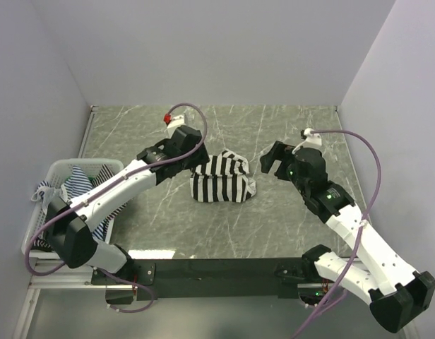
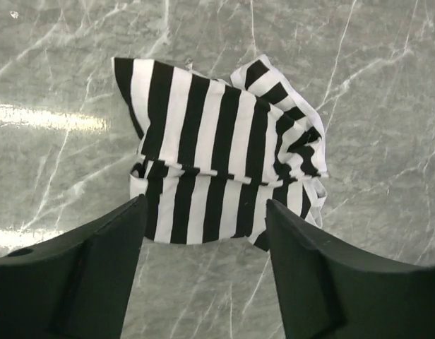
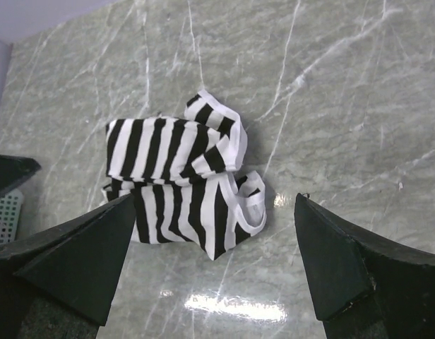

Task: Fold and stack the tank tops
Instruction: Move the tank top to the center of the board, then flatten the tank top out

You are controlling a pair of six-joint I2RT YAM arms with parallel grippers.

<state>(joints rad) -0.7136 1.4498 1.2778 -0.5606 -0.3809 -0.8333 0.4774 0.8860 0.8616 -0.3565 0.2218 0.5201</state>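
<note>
Folded bold black-and-white striped tank top [image 1: 219, 178] lies mid-table, with both grippers spread wide and empty.
Bare grey marble tabletop [image 1: 274, 127] rings the cloth out to the pale walls. A white plastic mesh basket [image 1: 62, 167] holding thin blue-and-white striped tops [image 1: 80, 180] sits at the frame's left edge. The left gripper [image 1: 198, 159] hangs at the top's upper-left edge, and the right gripper [image 1: 272, 164] stands apart to its right. In both wrist views the cloth lies beyond the fingertips.

Left arm [image 1: 126, 183] stretches forward and inward. Left gripper [image 2: 203, 212] points down, jaws spread wide, holding nothing. Right arm [image 1: 352, 219] angles inward from the right. Right gripper [image 3: 215, 201] points mostly sideways, to the left, jaws fully apart, empty.
</note>
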